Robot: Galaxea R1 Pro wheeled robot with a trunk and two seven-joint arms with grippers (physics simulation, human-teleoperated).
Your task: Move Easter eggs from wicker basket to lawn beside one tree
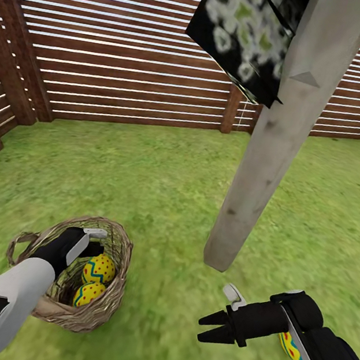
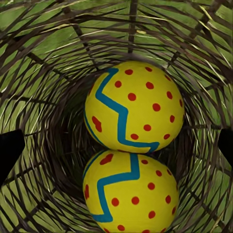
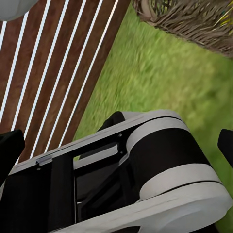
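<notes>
The wicker basket (image 1: 101, 307) stands on the lawn (image 1: 161, 188) at the lower left. Two yellow Easter eggs (image 1: 99, 269) (image 1: 89, 293) with red dots and blue zigzags lie inside it, one against the other. My left gripper (image 2: 116, 150) is inside the basket, open, just above the eggs (image 2: 133, 107) (image 2: 131, 194) and touching neither. A third egg (image 1: 290, 346) lies on the grass near the tree's pale trunk (image 1: 271, 160), partly hidden behind my right arm. My right gripper (image 1: 202, 330) hangs open and empty over the grass near the trunk's foot.
A brown slatted fence (image 1: 124, 59) closes the lawn behind and to the left. Dark speckled foliage (image 1: 245, 33) hangs beside the trunk. In the right wrist view my own body (image 3: 160, 165) lies before the fence (image 3: 58, 73) and the grass.
</notes>
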